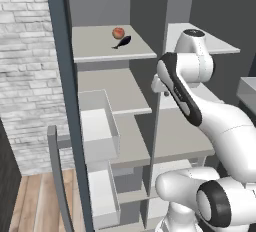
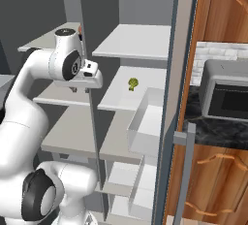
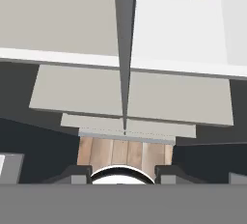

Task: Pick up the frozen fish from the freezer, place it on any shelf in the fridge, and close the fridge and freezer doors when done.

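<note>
The white arm rises from the base, bends at a raised elbow and reaches toward the middle of the open cabinet, its wrist held level in front of the divider between the two halves. The hand [image 3: 123, 172] points downward, looking along the divider past stacked shelf edges to a strip of wooden floor [image 3: 125, 151]. Its two dark fingertips [image 3: 72, 174] stand wide apart with nothing between them.

The fish [image 1: 122, 41] lies on the top shelf [image 1: 95, 51] of the freezer [image 1: 100, 6], the narrower half, just beside a round red fruit [image 1: 118, 32]; whether the two touch cannot be told. Both sit well above and to the left of the wrist. The freezer door [image 1: 60, 76] stands open, with white bins [image 1: 100, 126] on its inner side and a grey bar handle [image 1: 56, 176] below.

In the fridge [image 2: 140, 6], the wider half, a small green leafy lump [image 2: 133, 84] sits on the second pale grey shelf [image 2: 121, 100]. The fridge door [image 2: 177, 73] is open too, carrying a clear bin [image 2: 145, 122].

A white brick wall [image 1: 25, 76] lies left of the cabinet. To the right are wooden cupboards [image 2: 223, 6] and a grey microwave [image 2: 225, 90] on a dark table [image 2: 213, 132]
</note>
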